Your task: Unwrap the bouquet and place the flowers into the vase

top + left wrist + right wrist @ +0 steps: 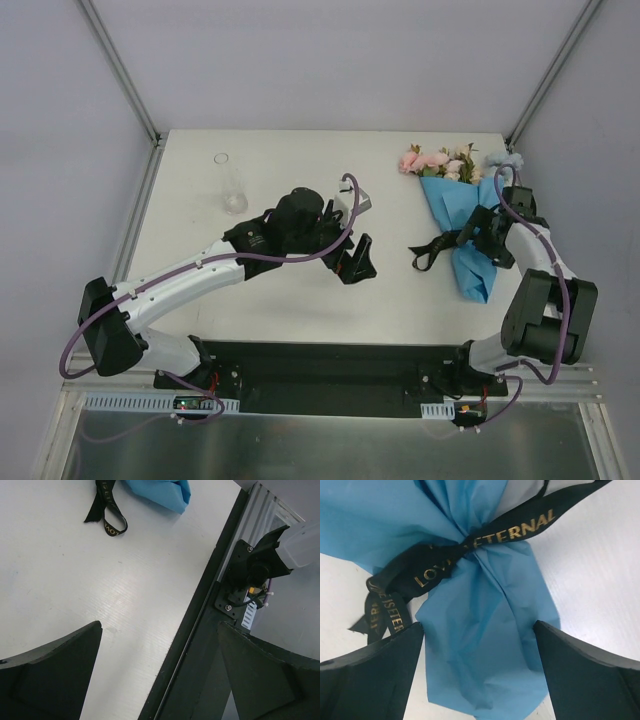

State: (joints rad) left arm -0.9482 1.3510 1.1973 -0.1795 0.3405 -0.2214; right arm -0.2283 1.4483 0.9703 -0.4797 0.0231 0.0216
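Observation:
The bouquet [455,205] lies at the right of the table, its blue paper cone pointing toward the near edge. The flowers [437,162], pink and cream, stick out of its far end. A black ribbon [485,537] with gold lettering ties the cone's waist, and its loose ends trail left [430,252]. My right gripper [477,624] is open just above the cone's narrow tail, one finger on each side. The clear glass vase [233,185] stands upright at the back left. My left gripper [357,262] hangs open over the middle of the table with nothing in it.
In the left wrist view the ribbon ends [107,510] and the cone's tip [165,492] lie ahead of my left gripper [159,623]. The table's black near edge [200,620] and the right arm's base [250,575] sit to its right.

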